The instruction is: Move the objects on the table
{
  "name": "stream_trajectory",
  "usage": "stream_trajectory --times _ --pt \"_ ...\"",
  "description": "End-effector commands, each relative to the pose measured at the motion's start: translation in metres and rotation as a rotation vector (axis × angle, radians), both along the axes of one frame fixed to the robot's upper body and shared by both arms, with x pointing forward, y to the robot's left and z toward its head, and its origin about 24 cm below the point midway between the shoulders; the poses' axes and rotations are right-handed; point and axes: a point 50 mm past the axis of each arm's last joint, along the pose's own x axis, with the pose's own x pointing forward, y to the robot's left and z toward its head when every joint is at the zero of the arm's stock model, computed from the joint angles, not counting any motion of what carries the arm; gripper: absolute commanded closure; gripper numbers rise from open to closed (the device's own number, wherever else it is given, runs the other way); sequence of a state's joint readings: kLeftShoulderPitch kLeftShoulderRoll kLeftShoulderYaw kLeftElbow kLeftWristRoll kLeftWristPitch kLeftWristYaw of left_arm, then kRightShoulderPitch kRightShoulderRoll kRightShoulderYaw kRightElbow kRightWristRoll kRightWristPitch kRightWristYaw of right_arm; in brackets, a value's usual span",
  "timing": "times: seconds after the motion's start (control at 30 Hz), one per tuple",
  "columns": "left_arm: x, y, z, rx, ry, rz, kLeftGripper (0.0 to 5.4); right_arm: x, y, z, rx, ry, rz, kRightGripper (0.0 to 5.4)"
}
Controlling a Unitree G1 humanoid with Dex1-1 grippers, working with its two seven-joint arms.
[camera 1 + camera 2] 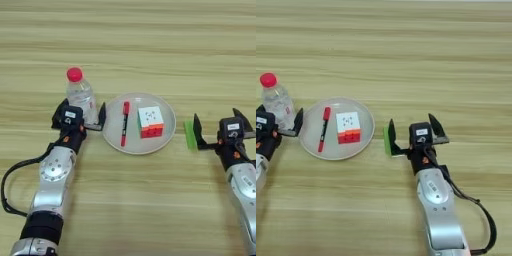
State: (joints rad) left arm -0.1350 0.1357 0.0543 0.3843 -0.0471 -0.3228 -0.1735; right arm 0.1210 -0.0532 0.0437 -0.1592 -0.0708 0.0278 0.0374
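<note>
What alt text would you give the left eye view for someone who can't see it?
A white plate on a wooden table holds a red marker and a puzzle cube. The left gripper brackets a red-capped bottle with open fingers; the right gripper, also open, sits beside a green block.

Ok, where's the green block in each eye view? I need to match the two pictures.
Left eye view: green block at centre-right, just right of the plate, against the right gripper's inner finger.
Right eye view: green block at the centre, right of the plate, by the same finger.
Shared landmark: the plate holding the pen and cube.
</note>
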Motion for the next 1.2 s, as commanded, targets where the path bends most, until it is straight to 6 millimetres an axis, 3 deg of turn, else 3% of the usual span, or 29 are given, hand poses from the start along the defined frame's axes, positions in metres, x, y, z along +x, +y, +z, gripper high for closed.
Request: stream_trajectory --times 0.03,1.2 --pt "-0.001 0.0 -0.002 0.003 0.015 0.009 0.04 -0.001 0.001 -0.003 0.013 0.033 0.017 0.0" --pt "-0.001 0.0 -0.003 0.001 0.023 0.016 0.04 -0.007 0.012 -0.034 -0.02 0.165 0.085 0.0"
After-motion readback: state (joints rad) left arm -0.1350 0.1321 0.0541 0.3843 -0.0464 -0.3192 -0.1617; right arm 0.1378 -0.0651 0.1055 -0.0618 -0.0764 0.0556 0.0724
